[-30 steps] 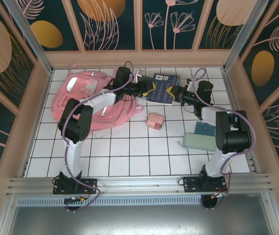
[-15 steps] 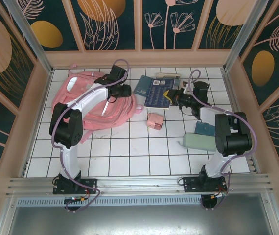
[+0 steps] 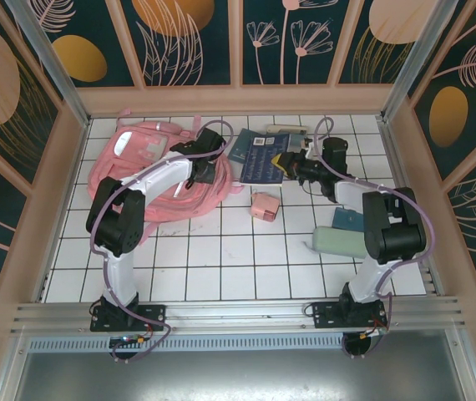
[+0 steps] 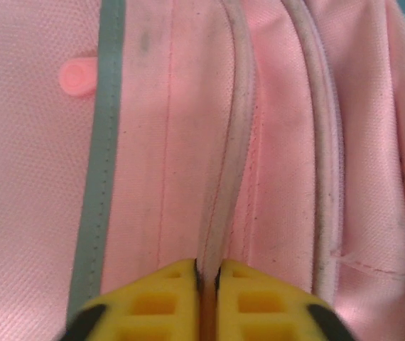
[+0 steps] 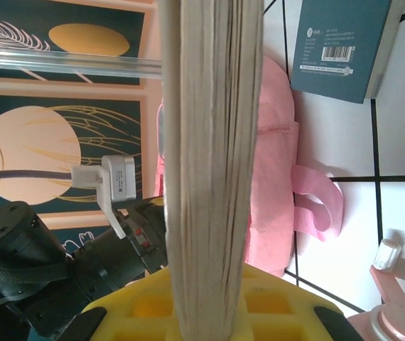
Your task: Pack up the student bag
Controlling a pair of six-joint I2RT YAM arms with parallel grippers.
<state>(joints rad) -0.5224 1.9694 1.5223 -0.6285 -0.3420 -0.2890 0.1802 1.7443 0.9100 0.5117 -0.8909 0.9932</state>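
Right now my left gripper (image 4: 207,273) is clamped. Both yellow fingers (image 4: 153,305) pinch a raised piped seam (image 4: 231,142) on the student bag (image 4: 39,177), with the pads nearly meeting over the ridge. Left of that seam a grey stripe (image 4: 99,177) runs down the fabric, and a round pink snap (image 4: 78,76) sits beside it near the top.

From the top camera, the student bag (image 3: 138,163) lies flat on the white tiled table (image 3: 221,259), in the far-left corner. My left gripper (image 3: 196,163) is down on its right edge.

My right gripper (image 3: 292,161) is clenched on a dark blue book (image 3: 263,163), just right of the bag. On the right wrist camera the book (image 5: 209,142) stands on edge between the yellow jaws, page edges toward the lens, and the bag (image 5: 277,163) sits behind it. A second book (image 5: 337,42) lies flat on the tiles beyond, barcode up.

A small pink box (image 3: 264,205) sits near the table's middle, apart from both grippers. A green pouch (image 3: 338,242) lies by my right arm.
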